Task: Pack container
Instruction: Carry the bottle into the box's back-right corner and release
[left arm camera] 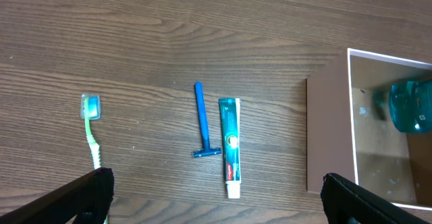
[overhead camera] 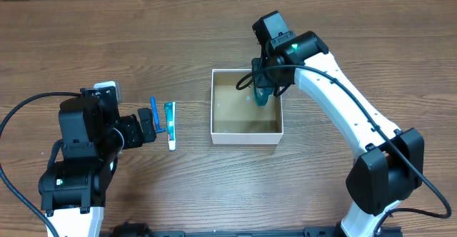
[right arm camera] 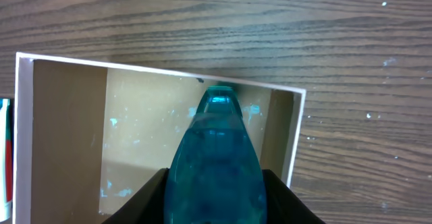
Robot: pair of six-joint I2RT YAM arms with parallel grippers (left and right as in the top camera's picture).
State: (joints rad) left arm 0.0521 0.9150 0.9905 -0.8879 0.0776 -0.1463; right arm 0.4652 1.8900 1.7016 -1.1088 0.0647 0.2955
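Note:
The container (overhead camera: 246, 135), a shallow white-walled box with a brown floor, sits mid-table; it also shows in the left wrist view (left arm camera: 351, 116) and the right wrist view (right arm camera: 61, 116). My right gripper (overhead camera: 263, 94) is shut on a teal translucent bottle (right arm camera: 216, 163) and holds it over the box's right part. A toothpaste tube (overhead camera: 170, 125), a blue razor (overhead camera: 153, 113) and a green toothbrush (left arm camera: 92, 136) lie on the table left of the box. My left gripper (overhead camera: 148, 126) is open and empty, just left of the razor and tube.
The table is brown wood. The toothbrush is hidden under the left arm in the overhead view. The right arm reaches across from the lower right to the box.

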